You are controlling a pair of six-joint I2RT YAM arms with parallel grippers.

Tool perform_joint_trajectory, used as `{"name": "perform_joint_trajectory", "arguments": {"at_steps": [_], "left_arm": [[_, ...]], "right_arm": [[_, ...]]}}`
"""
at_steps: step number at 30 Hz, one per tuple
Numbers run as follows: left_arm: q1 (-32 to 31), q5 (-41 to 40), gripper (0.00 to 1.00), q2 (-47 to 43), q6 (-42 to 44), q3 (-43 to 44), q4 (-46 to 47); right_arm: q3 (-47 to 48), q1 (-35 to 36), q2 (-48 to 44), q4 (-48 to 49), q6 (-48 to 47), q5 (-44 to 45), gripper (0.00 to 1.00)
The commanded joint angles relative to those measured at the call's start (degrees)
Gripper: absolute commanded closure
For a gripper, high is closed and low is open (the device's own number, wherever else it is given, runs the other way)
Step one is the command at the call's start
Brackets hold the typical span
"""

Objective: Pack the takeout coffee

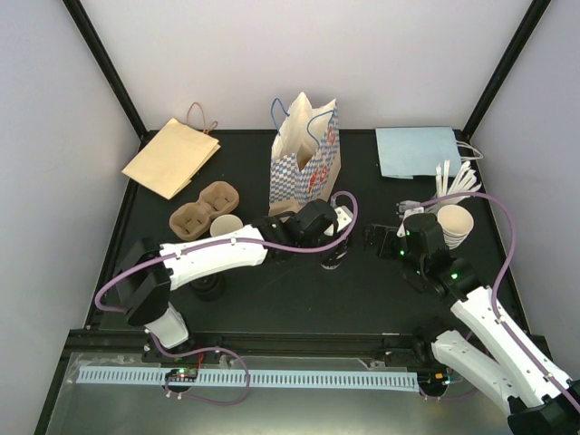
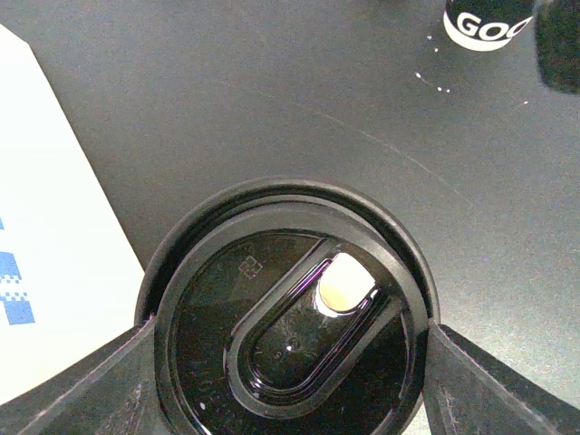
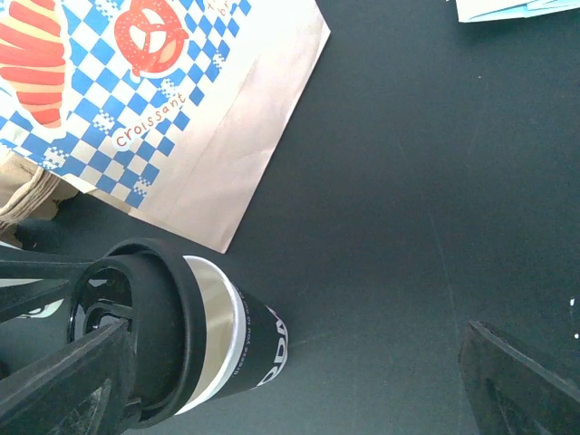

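One black coffee cup (image 1: 333,260) with its black lid off is upright on the black table (image 1: 272,294). It's just in front of the blue-checked croissant bag (image 1: 306,159), not in it. Your left gripper (image 1: 330,237) is clamped on the lid rim, a finger (image 2: 82,390) on each side. Sip hole is open and pale inside; you can't tell the contents. The bag is upright with its mouth open, inside not visible.

Your right gripper (image 1: 381,240) hangs near, to the cup's right, jaws wide, holding nothing.

Cardboard cup carrier (image 1: 201,210) is left of the bag. A paper cup (image 1: 225,225) is at its near end; in a slot or beside it, can't tell. Stacked paper cups (image 1: 456,225) are far right, white stirrers (image 1: 458,181) behind them. Brown paper bag (image 1: 170,156) and blue bag (image 1: 417,149) lie flat at the back.
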Motion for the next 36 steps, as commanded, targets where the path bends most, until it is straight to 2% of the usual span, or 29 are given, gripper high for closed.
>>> {"name": "perform_joint_trajectory", "arguments": {"at_steps": [1,16,26,32,36], "left_arm": [[0.3,-1.5,0.36,1.1,1.4,2.7,-0.8],[0.4,-2.1,0.36,3.5,1.0,4.0,-3.9],[0.9,-1.2,0.36,5.8,1.0,6.1,-5.7],[2.6,2.0,0.36,6.7,-0.4,6.4,-7.2],[3.7,3.3,0.36,6.2,-0.1,6.0,-7.9]], "right_arm": [[-0.6,-0.3,-0.4,0.2,0.2,0.9,0.0],[-0.5,-0.3,0.6,1.2,-0.3,-0.1,0.0],[-0.9,-0.3,3.1,2.0,-1.3,-4.5,0.0],[-2.6,-3.9,5.3,6.4,-0.9,-17.2,0.02],[-4.7,-11.1,7.6,10.1,-0.4,-27.3,0.13]]}}
